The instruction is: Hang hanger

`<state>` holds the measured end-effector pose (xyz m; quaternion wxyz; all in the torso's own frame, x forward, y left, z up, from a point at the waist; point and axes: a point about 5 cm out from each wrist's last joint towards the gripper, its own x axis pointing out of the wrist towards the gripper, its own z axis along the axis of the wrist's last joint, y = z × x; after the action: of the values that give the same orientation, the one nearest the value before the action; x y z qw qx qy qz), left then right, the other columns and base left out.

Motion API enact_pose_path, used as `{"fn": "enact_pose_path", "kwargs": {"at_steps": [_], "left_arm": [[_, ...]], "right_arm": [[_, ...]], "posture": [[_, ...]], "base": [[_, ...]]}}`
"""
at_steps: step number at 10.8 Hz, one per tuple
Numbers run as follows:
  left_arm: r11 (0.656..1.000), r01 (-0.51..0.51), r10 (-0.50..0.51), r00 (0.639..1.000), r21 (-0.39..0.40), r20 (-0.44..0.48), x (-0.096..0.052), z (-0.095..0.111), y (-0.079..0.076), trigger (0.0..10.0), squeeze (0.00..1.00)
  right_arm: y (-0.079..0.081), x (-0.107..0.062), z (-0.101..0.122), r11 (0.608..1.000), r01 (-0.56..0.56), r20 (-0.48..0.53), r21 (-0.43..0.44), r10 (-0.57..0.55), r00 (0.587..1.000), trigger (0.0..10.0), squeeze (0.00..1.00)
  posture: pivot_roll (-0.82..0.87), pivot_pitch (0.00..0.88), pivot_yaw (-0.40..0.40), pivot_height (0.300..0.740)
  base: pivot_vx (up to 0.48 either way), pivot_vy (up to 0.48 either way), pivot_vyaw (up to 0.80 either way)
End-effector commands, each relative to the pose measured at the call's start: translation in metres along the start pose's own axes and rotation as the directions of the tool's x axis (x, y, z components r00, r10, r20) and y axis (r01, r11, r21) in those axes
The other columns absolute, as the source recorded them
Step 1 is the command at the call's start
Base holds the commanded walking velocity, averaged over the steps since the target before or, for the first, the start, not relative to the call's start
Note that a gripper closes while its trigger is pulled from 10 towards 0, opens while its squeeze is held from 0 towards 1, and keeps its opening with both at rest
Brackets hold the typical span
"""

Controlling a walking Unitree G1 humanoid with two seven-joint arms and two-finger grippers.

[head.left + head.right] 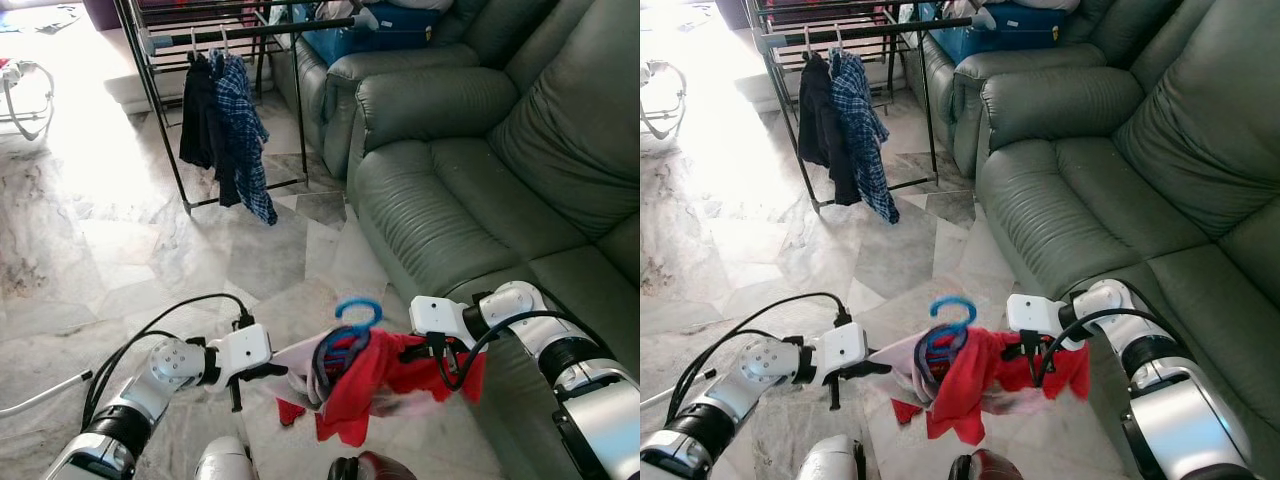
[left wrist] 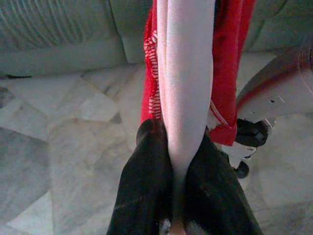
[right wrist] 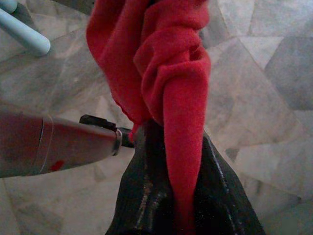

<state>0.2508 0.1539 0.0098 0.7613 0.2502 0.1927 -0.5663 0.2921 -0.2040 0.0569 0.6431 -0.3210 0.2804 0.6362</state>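
Observation:
A red garment (image 1: 365,385) with a pale lining hangs on a blue hanger (image 1: 358,312), held up between my two arms in front of me. My left gripper (image 1: 272,371) is shut on the garment's pale left edge (image 2: 183,98). On the other side, my right gripper (image 1: 425,350) is shut on a bunched red fold (image 3: 176,122). The hanger's blue hook sticks up above the cloth. Farther off at the upper left stands a black clothes rack (image 1: 200,45) with a dark garment (image 1: 198,120) and a blue plaid shirt (image 1: 245,130) hanging on it.
A green leather sofa (image 1: 480,170) runs along my right side, close to the right arm. A blue bag (image 1: 360,30) lies on its far end. Marble floor (image 1: 90,230) stretches between me and the rack. Black cables trail from my left arm.

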Motion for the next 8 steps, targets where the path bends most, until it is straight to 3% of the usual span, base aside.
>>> {"fn": "enact_pose_path", "kwargs": {"at_steps": [1, 4, 5, 6, 7, 8], "left_arm": [[1.0, -0.027, 0.027, 1.0, 0.011, 0.009, -0.002, 0.002, 0.005, 10.0, 0.0], [0.999, -0.039, 0.039, 0.999, 0.022, 0.005, -0.002, 0.002, 0.008, 10.0, 0.0], [0.995, -0.095, 0.095, 0.995, 0.03, 0.007, -0.001, 0.003, 0.013, 10.0, 0.0], [0.985, -0.171, 0.171, 0.985, 0.024, -0.001, -0.001, 0.003, 0.02, 10.0, 0.92], [0.97, -0.242, 0.242, 0.97, 0.021, -0.012, -0.003, 0.001, 0.025, 10.0, 1.0], [0.966, -0.256, 0.256, 0.966, 0.035, -0.015, -0.003, 0.001, 0.026, 10.0, 1.0]], "right_arm": [[-0.004, -0.006, 0.0, 1.0, 0.018, 0.0, 0.006, -0.018, 1.0, 0.0, 0.0], [-0.005, -0.006, 0.001, 1.0, 0.023, 0.005, 0.011, -0.023, 1.0, 0.0, 0.0], [-0.005, -0.005, 0.002, 1.0, 0.027, 0.011, 0.01, -0.027, 1.0, 0.0, 0.0], [-0.005, -0.004, 0.002, 0.999, 0.032, 0.024, 0.011, -0.032, 0.999, 0.0, 0.0], [-0.003, -0.002, 0.001, 0.999, 0.047, 0.036, 0.011, -0.047, 0.998, 0.0, 0.0], [-0.001, 0.0, -0.002, 0.997, 0.075, 0.026, 0.016, -0.075, 0.997, 0.0, 0.0]], "posture": [[-0.01, 0.053, -0.059, 0.74], [-0.01, 0.05, -0.057, 0.74], [-0.01, 0.049, -0.057, 0.74], [-0.01, 0.051, -0.057, 0.74], [-0.01, 0.053, -0.057, 0.74], [-0.01, 0.053, -0.057, 0.74]], "base": [[0.0, 0.0, 0.0], [0.0, 0.0, 0.0], [0.0, 0.0, 0.0], [0.0, 0.0, 0.0], [0.0, 0.0, 0.0], [0.0, 0.0, 0.0]]}}
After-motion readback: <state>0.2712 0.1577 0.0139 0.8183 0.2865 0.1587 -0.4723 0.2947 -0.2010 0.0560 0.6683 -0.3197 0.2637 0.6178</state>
